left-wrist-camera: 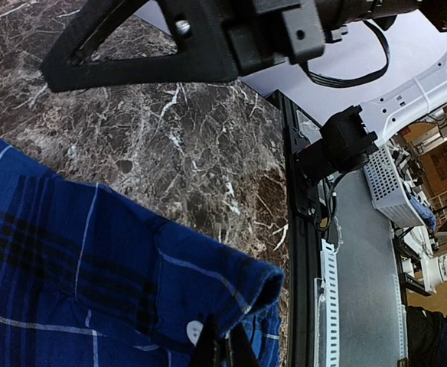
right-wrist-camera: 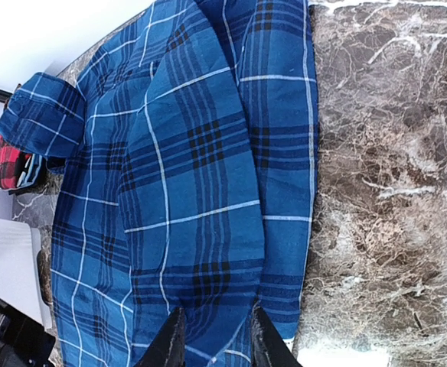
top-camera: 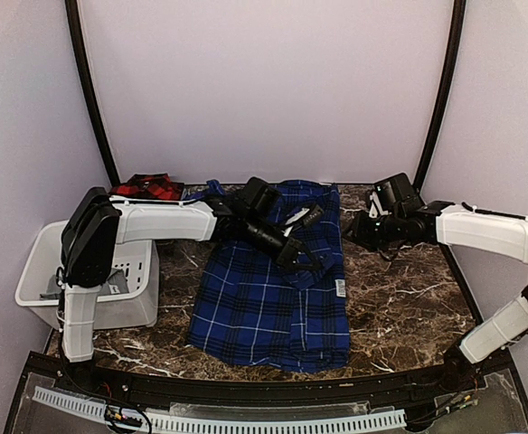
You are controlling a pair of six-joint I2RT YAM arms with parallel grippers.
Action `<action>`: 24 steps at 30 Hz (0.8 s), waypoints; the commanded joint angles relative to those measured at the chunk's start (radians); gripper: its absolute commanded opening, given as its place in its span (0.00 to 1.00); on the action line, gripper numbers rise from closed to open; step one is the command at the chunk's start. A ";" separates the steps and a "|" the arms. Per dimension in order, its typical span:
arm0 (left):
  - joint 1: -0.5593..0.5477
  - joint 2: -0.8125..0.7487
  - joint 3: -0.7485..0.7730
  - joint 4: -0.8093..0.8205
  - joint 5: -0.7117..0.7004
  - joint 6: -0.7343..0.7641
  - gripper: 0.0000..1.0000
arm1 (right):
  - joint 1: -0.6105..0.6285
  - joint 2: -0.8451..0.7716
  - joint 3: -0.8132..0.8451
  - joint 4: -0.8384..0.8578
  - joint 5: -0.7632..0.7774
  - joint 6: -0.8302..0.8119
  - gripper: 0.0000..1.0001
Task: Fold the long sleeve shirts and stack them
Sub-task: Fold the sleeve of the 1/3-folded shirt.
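Note:
The blue long sleeve shirt lies spread on the marble table, collar end toward the back. My left gripper hangs over its right half, shut on a cuff beside a white button, and holds that cuff above the table. My right gripper is at the shirt's upper right edge. In the right wrist view its fingers stand a little apart and open, with a fold of blue cloth showing between them. The red-and-black long sleeve shirt lies bunched at the back left.
A white bin stands at the left edge, under my left arm. Black frame poles rise at the back corners, and a black rail runs along the table's near edge. Bare marble lies right of the shirt.

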 commanded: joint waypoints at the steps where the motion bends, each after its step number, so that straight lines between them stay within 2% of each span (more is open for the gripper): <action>1: -0.019 -0.002 0.046 -0.065 0.014 0.043 0.00 | -0.002 -0.029 -0.032 0.051 -0.025 -0.013 0.26; 16: -0.062 0.048 0.065 -0.151 0.024 0.101 0.00 | -0.002 -0.056 -0.080 0.051 -0.016 -0.010 0.27; 20: -0.064 0.054 0.066 -0.160 0.041 0.109 0.09 | -0.002 -0.058 -0.093 0.055 -0.025 -0.009 0.27; 24: -0.064 0.054 0.065 -0.148 0.079 0.104 0.23 | -0.003 -0.049 -0.099 0.055 -0.042 -0.019 0.27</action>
